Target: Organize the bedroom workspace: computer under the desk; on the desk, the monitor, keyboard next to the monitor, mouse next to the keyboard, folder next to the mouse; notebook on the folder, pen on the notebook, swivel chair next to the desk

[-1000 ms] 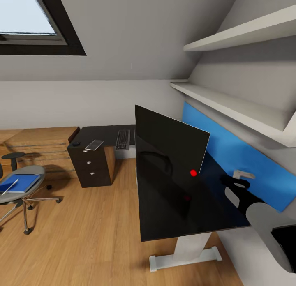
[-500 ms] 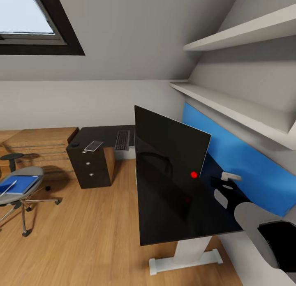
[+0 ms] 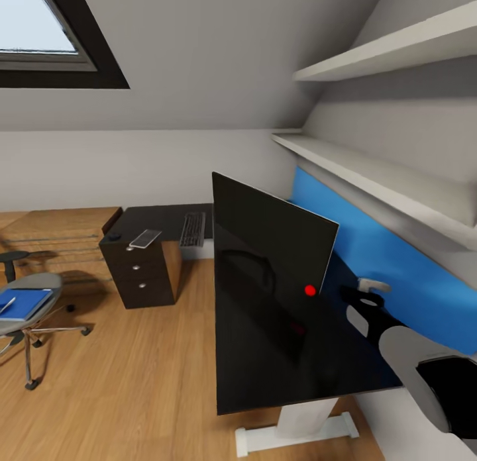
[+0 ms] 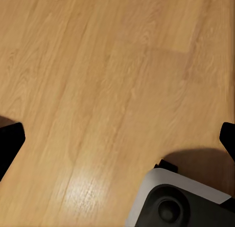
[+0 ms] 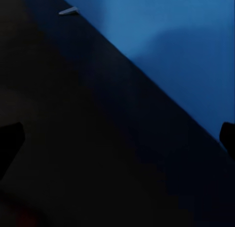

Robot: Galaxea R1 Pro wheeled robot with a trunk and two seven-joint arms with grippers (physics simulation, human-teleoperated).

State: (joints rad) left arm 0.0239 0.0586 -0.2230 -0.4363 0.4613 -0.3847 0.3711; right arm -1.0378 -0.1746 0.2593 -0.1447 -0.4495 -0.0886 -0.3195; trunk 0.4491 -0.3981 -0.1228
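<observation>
Risk first: right gripper (image 3: 366,295) hangs over the near wing of the desk (image 3: 278,355), close behind the monitor (image 3: 271,239). Monitor stands upright on the glossy top; a swing of that arm toward the screen could clip its edge near the red dot and tip or slide it. Blue wall panel (image 3: 391,269) is just beside the gripper too, so little room on that side.

Jaws: in the right wrist view both fingertips sit at opposite edges of the picture, so wide apart, nothing between them, only dark desk top and blue panel. Left wrist view is the same: tips (image 4: 10,144) at the edges, wide, empty, over the wood floor (image 4: 98,65).

Task things: keyboard (image 3: 193,229), mouse (image 3: 114,236) and a light flat item, probably the notebook (image 3: 146,238), lie on the far wing above the drawers (image 3: 136,275), well apart from the monitor. Folder (image 3: 23,304) lies on the swivel chair (image 3: 26,315) with the pen (image 3: 6,305) on it, away from the desk.

Hard to read: chair and folder are cut by the picture edge. Monitor stand is only a reflection in the gloss. Small white object on the desk by the panel (image 5: 68,11), can't tell what.
</observation>
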